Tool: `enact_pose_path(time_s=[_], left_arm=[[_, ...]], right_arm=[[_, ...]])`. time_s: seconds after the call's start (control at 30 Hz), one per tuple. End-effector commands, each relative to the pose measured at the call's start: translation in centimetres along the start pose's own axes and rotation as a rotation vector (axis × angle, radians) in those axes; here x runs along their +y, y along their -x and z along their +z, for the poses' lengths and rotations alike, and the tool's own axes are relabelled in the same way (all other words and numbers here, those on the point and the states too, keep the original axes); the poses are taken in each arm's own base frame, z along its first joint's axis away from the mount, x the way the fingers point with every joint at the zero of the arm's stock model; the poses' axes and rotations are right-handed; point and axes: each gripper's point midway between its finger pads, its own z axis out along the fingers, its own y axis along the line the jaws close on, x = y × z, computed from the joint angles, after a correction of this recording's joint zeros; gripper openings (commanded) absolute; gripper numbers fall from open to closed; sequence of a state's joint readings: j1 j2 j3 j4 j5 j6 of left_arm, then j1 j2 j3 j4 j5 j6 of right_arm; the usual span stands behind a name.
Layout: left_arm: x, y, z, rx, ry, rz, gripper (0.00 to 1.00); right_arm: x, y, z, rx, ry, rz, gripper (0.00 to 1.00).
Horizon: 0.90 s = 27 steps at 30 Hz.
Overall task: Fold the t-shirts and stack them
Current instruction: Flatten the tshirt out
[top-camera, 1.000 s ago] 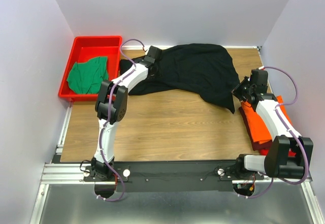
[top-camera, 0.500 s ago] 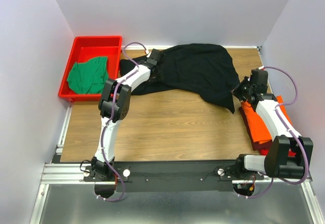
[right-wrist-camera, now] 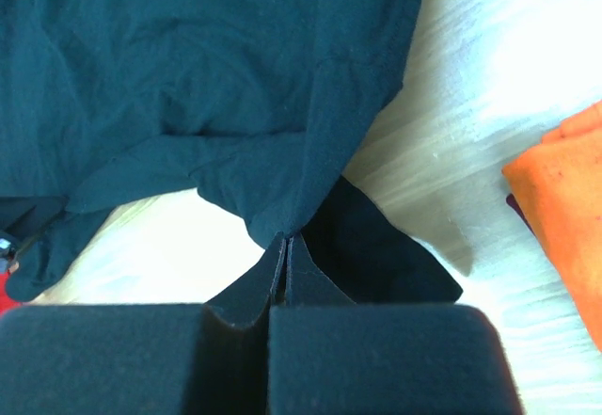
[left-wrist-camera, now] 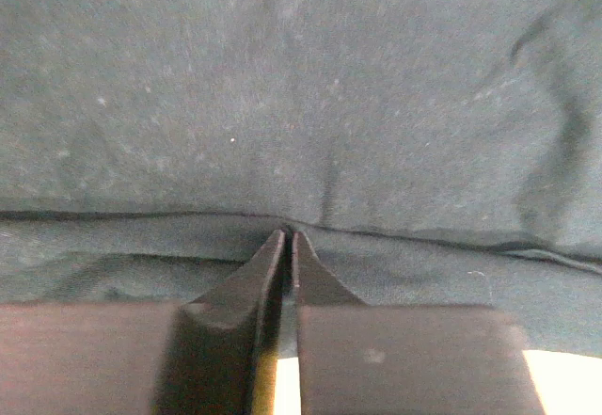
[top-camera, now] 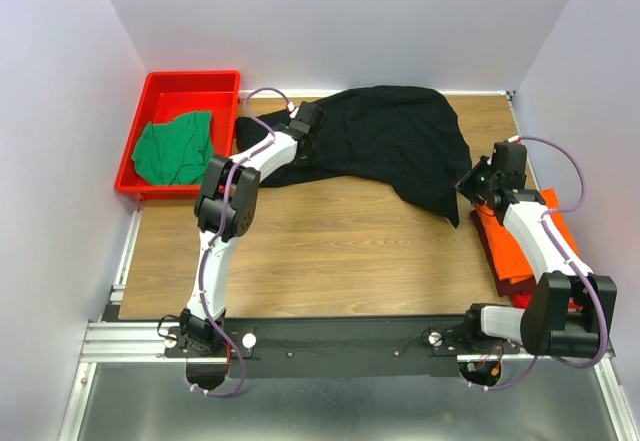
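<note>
Black t-shirt (top-camera: 390,136) fold swallowing left end effector (left-wrist-camera: 287,238) tips, orange t-shirt (top-camera: 490,241) half hidden

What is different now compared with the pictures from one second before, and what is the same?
The left gripper moved down onto the black t-shirt and closed, pinching a fold of it. The right gripper kept its shut grip on that shirt's corner. The orange t-shirt, the green t-shirt and the red tray did not move.
</note>
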State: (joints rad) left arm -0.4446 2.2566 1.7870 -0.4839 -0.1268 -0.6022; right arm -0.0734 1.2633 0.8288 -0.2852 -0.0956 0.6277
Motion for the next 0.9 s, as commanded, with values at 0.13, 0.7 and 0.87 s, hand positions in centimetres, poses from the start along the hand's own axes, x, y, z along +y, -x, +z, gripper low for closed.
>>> enact_pose_path(time_s=[0.13,0.7,0.87], left_arm=[[-1.2,-0.1,-2.0,-0.045,-0.039,0.014,0.0],[-2.0,-2.0,-8.7,-0.183,-0.196,-0.033,0.0],[-2.0,-4.4,-9.8,-0.173,-0.228,-0.057,0.0]], right_arm=[[0.2,-0.7,-1.0,0.0,0.041,0.006,0.0],[-0.7,-1.3,-1.2,-0.006,0.021,-0.015,0.34],[-0.4,-1.3,-1.5,-0.005,0.038,-0.024,0.45]])
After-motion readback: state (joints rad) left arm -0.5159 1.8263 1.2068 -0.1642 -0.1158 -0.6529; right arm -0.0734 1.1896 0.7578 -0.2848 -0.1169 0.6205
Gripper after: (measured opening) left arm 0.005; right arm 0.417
